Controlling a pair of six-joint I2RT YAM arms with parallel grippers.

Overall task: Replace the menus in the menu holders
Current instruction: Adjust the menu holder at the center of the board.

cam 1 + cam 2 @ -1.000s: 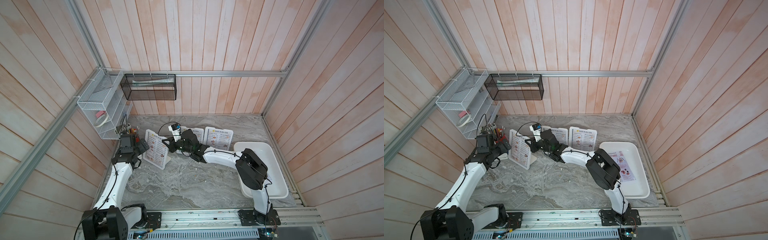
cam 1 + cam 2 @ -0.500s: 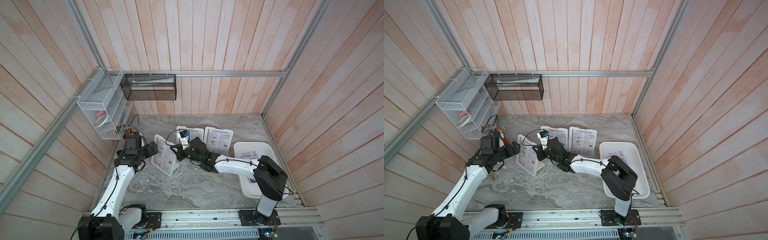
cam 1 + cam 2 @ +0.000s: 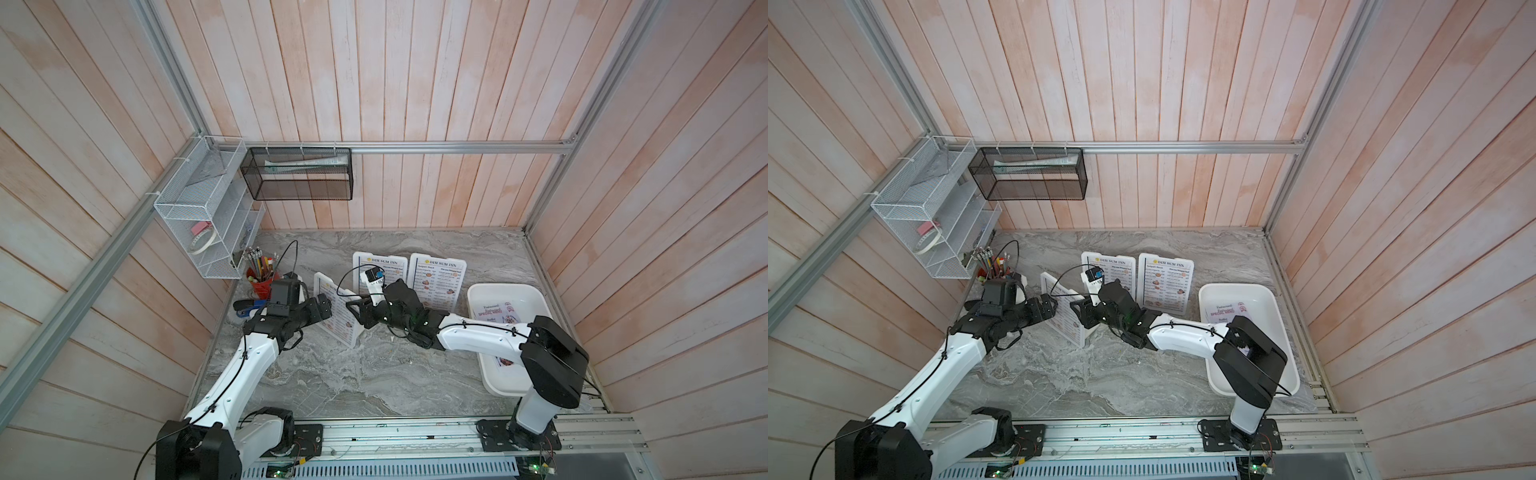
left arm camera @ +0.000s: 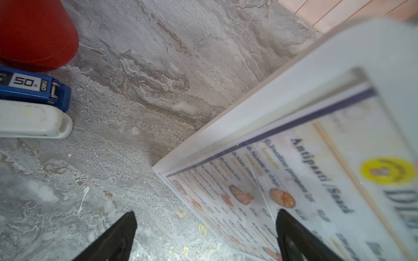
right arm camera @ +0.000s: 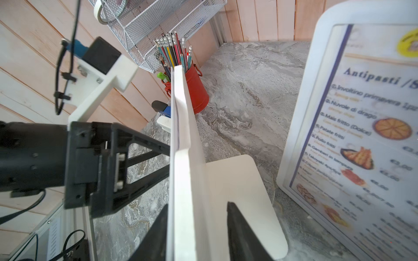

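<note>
Far L on the wall: white wire rack (image 3: 195, 208) w/ a tape roll (image 3: 202, 242) in it. Black mesh basket (image 3: 297, 174) hangs beside it on the back wall. Below the rack, on the marble tabletop (image 3: 365, 382): red pencil cup (image 3: 261, 283), blue stapler (image 3: 246, 311) just in front of it.

L gripper (image 3: 323, 308) is tilted at the front holder's face. Jaws spread wide, nothing clamped. In the L wrist view one finger (image 4: 294, 237) is before the menu face, the other is off past the holder's edge, over bare marble.

Front menu holder (image 3: 337, 318) stands on the tabletop, fwd of the other two, face turned toward the L arm. Its DIM SUM INN menu (image 4: 294, 185) sits inside behind the clear cover.

R gripper (image 5: 197, 204) is astride that holder's side edge, jaws partway apart. Back-side finger (image 5: 244, 235) is clear of the frame w/ a visible gap. Front-side finger is right at the cover, contact can't be told. No grip.

Behind: middle holder (image 3: 380, 272) and R holder (image 3: 437, 279), side by side, leaning back, each w/ a DIM SUM INN sheet.

Far R: white tray (image 3: 528, 293) w/ lilac SPECIAL MENU sheets (image 3: 496, 312) lying in it, partly under the R arm.
</note>
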